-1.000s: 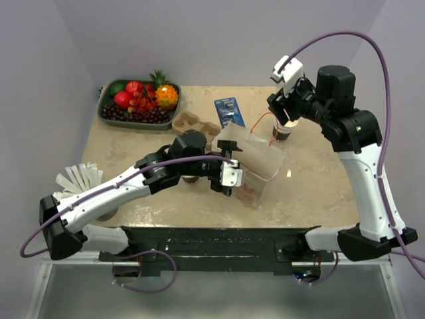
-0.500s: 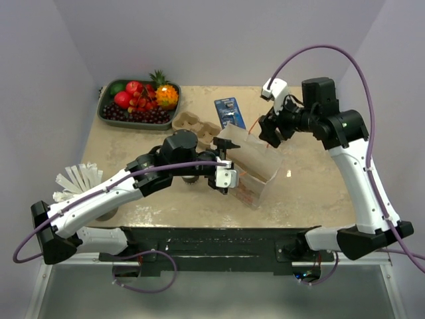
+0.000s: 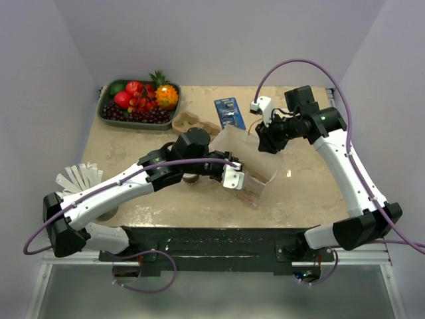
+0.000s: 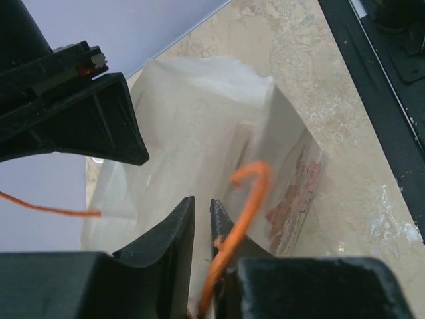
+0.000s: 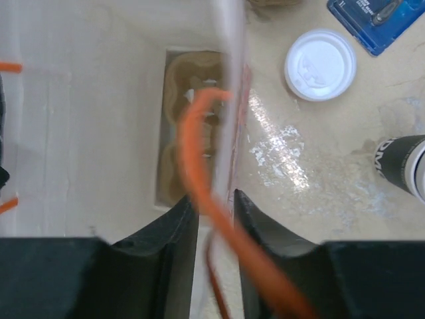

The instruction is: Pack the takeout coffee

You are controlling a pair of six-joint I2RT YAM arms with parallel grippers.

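Right wrist, takeout coffee (image 5: pixel 402 166) apart beside right end effector (image 5: pixel 214 199), pinching bag (image 5: pixel 99 100) rim, left end effector (image 4: pixel 202 201) pinching too.

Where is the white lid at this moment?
Right wrist view, upper right: the lid sits just outside the bag, beside the blue packet.

The bag (image 3: pixel 259 166) is thin frosted plastic film, half see-through and softly creased, with smooth orange handles (image 5: pixel 196 153). The table (image 3: pixel 312 193) looks like polished beige stone, shiny in patches. Lid (image 5: pixel 320 64) — smooth white plastic; fingers (image 5: pixel 159 246) — matt black plastic; carrier (image 3: pixel 189 121) — rough brown pulp.
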